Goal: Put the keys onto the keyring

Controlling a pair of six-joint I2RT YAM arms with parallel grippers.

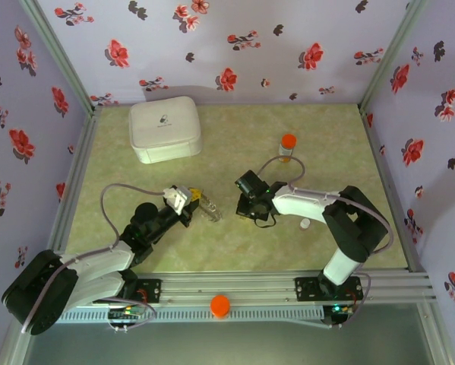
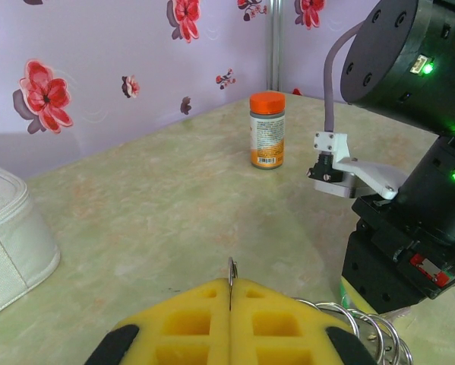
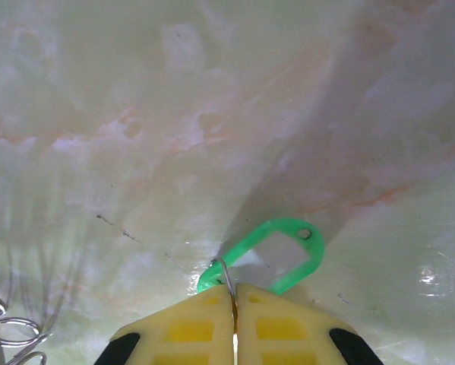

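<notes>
1. Left end effector (image 2: pixel 231 298), left wrist view: yellow pads (image 2: pixel 181 327) pressed together, pinching a thin wire, apparently part of the keyring (image 2: pixel 368 328) coiled just beside them. Probably held steady for threading.
2. Right wrist view: right end effector (image 3: pixel 235 298) likewise pressed together, nipping the small metal loop of the green key tag (image 3: pixel 280 255), on or just over the worktop (image 3: pixel 212 91); cannot tell which. Likely gripped there to steer it onto the keyring.
3. Top view: keyring and tag mid-worktop, toward the near edge. White case (image 1: pixel 165 129) by the far left corner, closed, contents hidden. Orange-capped bottle (image 1: pixel 288 146) nearer the far edge, capped, contents not discernible.
</notes>
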